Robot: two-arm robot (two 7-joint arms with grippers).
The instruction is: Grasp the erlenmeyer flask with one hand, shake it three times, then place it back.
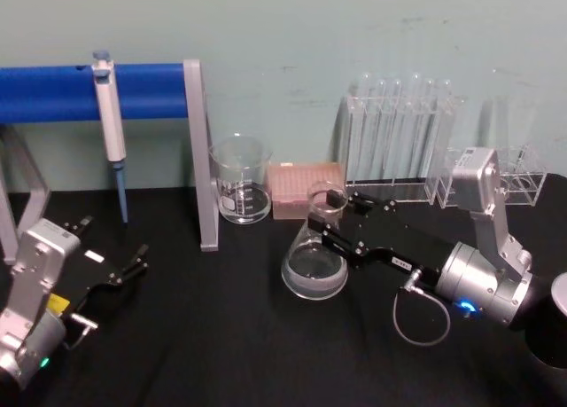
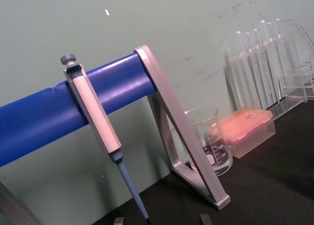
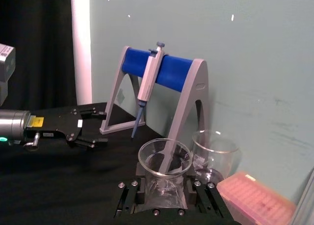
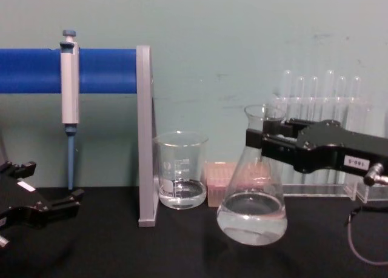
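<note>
Right gripper [image 1: 334,214]: reaches in from the right side of the table, its black blocky fingers closed on the neck of the erlenmeyer flask [image 1: 314,263], one on each side just under the flared rim
Grip, right wrist view: the right gripper [image 3: 167,201] has a finger pressed against either side of the glass, with the open mouth of the erlenmeyer flask [image 3: 164,159] above them
Flask position: near the middle of the black table [image 1: 221,345], in front of the beaker [image 1: 241,181] and the pink tip box [image 1: 306,187] and apart from both
Flask attitude: slightly tilted, with the neck leaning to the right; I cannot tell whether the base touches the table
Flask contents: a little clear liquid pooled in the wide base of the erlenmeyer flask [image 4: 251,220]
Label: a small white label [image 4: 354,162] with numbers on the body of the right gripper [image 4: 267,142]
Left gripper [image 1: 115,237]: low at the left of the table, fingers spread wide and holding nothing, well apart from the flask
Pipette [image 1: 109,114]: hangs from the blue bar of the stand [image 1: 151,90] at the back left, tip pointing down
Test tube rack [image 1: 399,141]: clear, against the back wall behind the right arm, tubes upright
</note>
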